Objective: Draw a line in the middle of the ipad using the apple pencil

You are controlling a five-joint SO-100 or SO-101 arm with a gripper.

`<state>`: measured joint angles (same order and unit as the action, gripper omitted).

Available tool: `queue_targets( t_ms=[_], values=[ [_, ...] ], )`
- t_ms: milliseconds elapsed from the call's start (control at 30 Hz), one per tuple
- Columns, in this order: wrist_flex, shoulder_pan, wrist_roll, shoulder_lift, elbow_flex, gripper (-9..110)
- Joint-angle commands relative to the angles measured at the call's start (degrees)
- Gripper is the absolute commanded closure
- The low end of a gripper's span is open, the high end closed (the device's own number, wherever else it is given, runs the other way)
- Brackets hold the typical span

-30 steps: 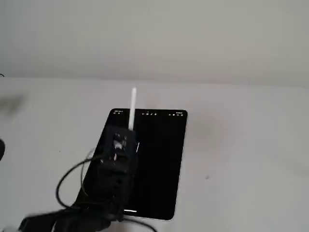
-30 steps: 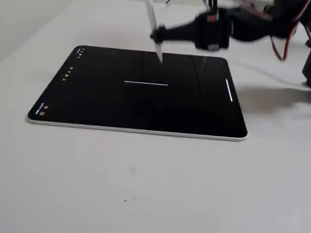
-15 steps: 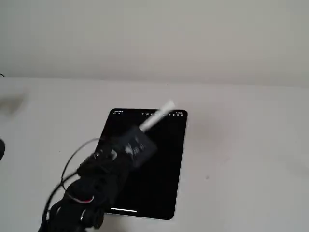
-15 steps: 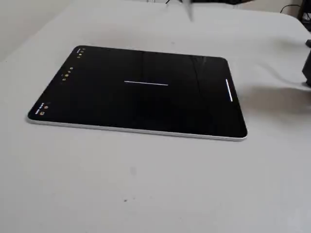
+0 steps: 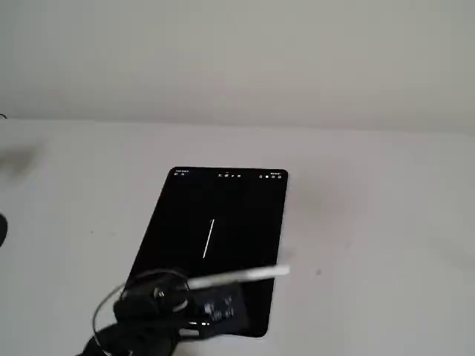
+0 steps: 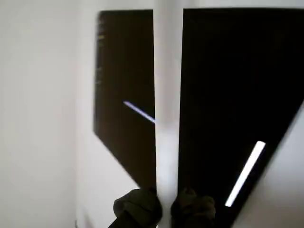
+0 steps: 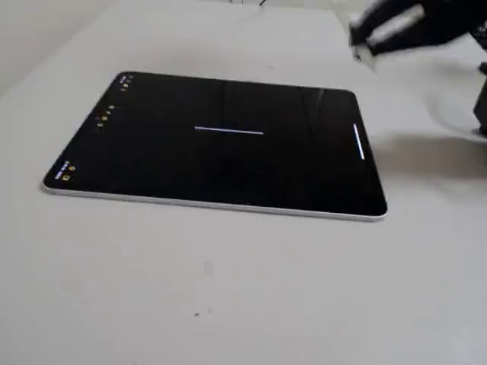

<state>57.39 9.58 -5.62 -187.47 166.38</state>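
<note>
A black iPad [image 5: 237, 215] lies flat on the white table, with a short white line [image 5: 208, 239] drawn in the middle of its screen. My gripper [image 5: 185, 291] hangs over the iPad's near end in a fixed view and is shut on the white Apple Pencil [image 5: 241, 276]. In the wrist view the pencil [image 6: 168, 95] runs straight up from between the dark fingers [image 6: 137, 207], across the iPad [image 6: 223, 85] and the line [image 6: 139, 111]. In another fixed view the blurred gripper [image 7: 380, 34] holds the pencil tip [image 7: 364, 53] off the iPad [image 7: 152, 160], beyond its right end.
The bare white table [image 5: 371, 222] surrounds the iPad on all sides, with a pale wall [image 5: 237, 59] behind it. A bright streak [image 7: 359, 142] on the screen near its right end looks like the pencil's reflection. Small toolbar icons [image 5: 230, 175] sit at the iPad's far edge.
</note>
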Motion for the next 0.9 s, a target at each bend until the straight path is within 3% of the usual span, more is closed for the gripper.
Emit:
queue_targets(
  t_ms=[0, 867],
  values=[
    [3.3, 1.6, 2.7, -3.1, 3.4, 101],
    [3.6, 1.4, 3.7, -3.1, 8.3, 101]
  ],
)
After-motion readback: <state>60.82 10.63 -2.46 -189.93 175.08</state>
